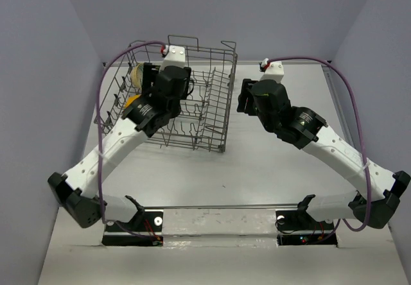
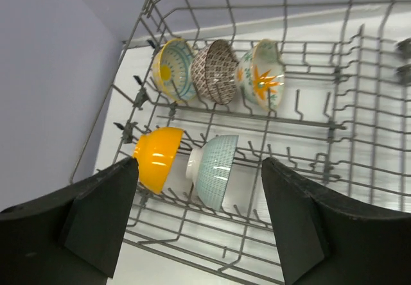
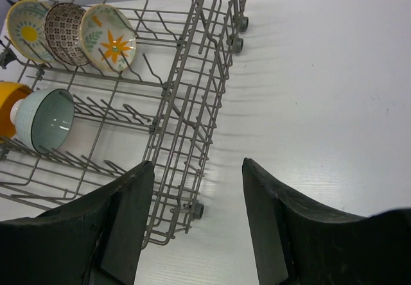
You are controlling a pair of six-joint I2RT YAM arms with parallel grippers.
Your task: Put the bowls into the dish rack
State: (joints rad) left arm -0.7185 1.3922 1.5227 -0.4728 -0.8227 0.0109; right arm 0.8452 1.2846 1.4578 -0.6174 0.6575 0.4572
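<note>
All five bowls stand on edge in the grey wire dish rack. In the left wrist view the back row holds the yellow floral bowl, the brown patterned bowl and the leaf-pattern bowl. The front row holds the orange bowl and the pale teal bowl. My left gripper is open and empty above the front row. My right gripper is open and empty over the table, just right of the rack. The bowls also show in the right wrist view, with the teal bowl nearest.
The rack stands at the table's far left, its raised side wall facing the right arm. White table spreads to its right and front. Purple cables loop over both arms. Grey walls close in on three sides.
</note>
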